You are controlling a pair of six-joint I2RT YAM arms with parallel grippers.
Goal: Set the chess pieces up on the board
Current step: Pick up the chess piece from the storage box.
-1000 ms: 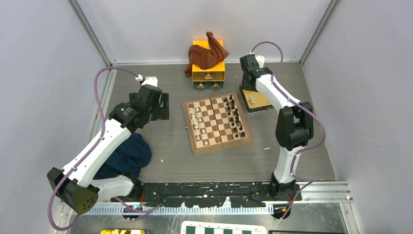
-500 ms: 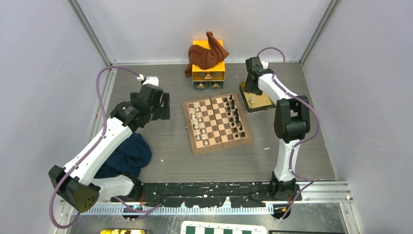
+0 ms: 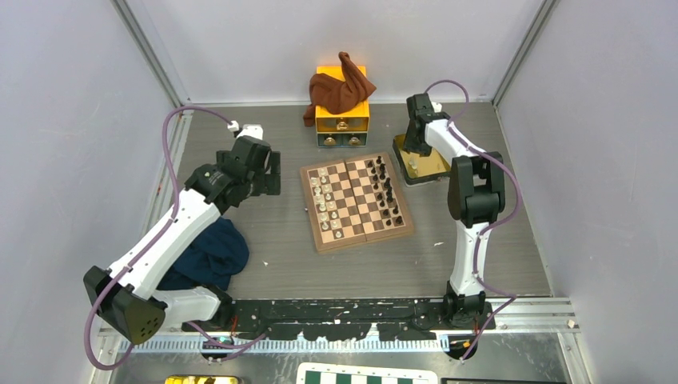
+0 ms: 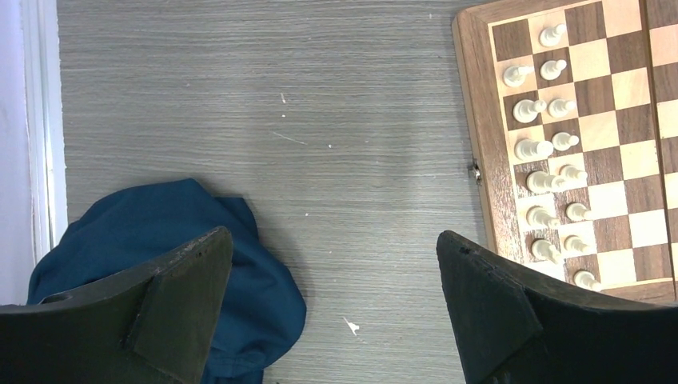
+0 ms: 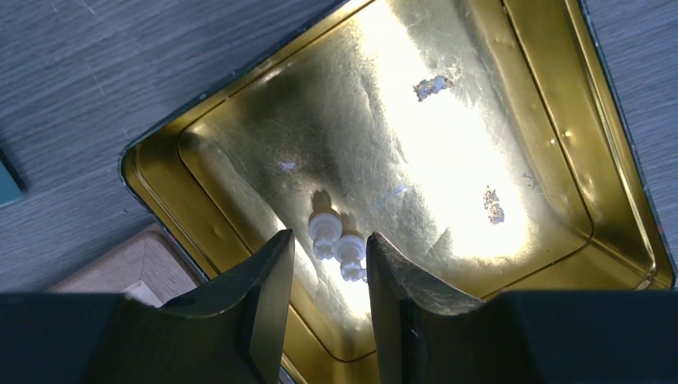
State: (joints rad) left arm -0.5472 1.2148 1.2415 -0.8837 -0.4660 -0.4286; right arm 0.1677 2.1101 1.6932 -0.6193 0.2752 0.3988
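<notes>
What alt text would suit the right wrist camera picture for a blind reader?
Close-up: two small cream-white chess pieces sit side by side in a shiny gold metal tray, framed between the open black fingers of the robot's right claw. A grey wood-grain tabletop surrounds the tray.

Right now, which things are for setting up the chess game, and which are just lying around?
For the job: wooden board; white pieces and dark pieces standing on it; two white pieces lying in the gold tin; right tool open around them.
Lying about: blue cloth; brown cloth; orange drawer box.
</notes>
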